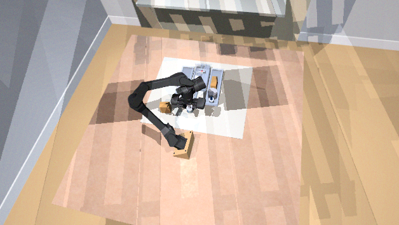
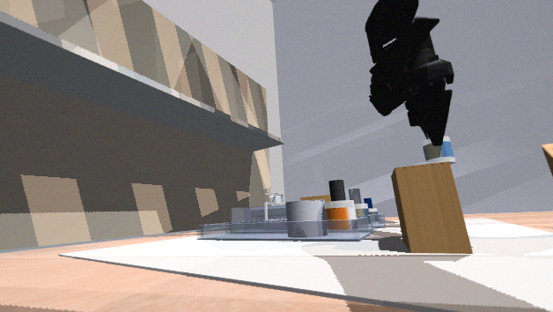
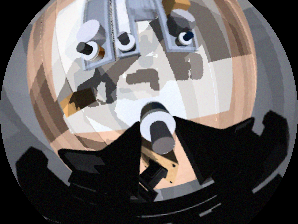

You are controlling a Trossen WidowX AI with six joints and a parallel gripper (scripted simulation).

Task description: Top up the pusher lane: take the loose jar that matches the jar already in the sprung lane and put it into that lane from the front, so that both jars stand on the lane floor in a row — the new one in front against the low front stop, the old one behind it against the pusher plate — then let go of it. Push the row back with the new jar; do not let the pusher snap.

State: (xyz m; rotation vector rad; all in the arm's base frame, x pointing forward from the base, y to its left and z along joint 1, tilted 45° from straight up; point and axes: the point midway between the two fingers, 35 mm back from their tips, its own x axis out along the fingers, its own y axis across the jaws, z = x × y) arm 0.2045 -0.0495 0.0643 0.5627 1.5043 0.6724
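With the pincer (image 2: 433, 140) clamped on the blue jar (image 2: 440, 150) and lifted above the bench, the lanes (image 1: 203, 79) lie ahead; the jar's axis stands upright, short of the lane fronts.

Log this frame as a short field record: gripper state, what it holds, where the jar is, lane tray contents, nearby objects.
gripper: gripper shut on the blue-labelled jar, fingers pointing down
jar height: lifted, showing above the top of the wooden block in the exterior view
jar position: in front of the lane tray, not in any lane
lane tray: three lanes on the white mat; a blue-labelled jar stands near the front of the right lane
other items: orange-labelled jar and grey cylinder at the tray front
task stage: insertion not yet done
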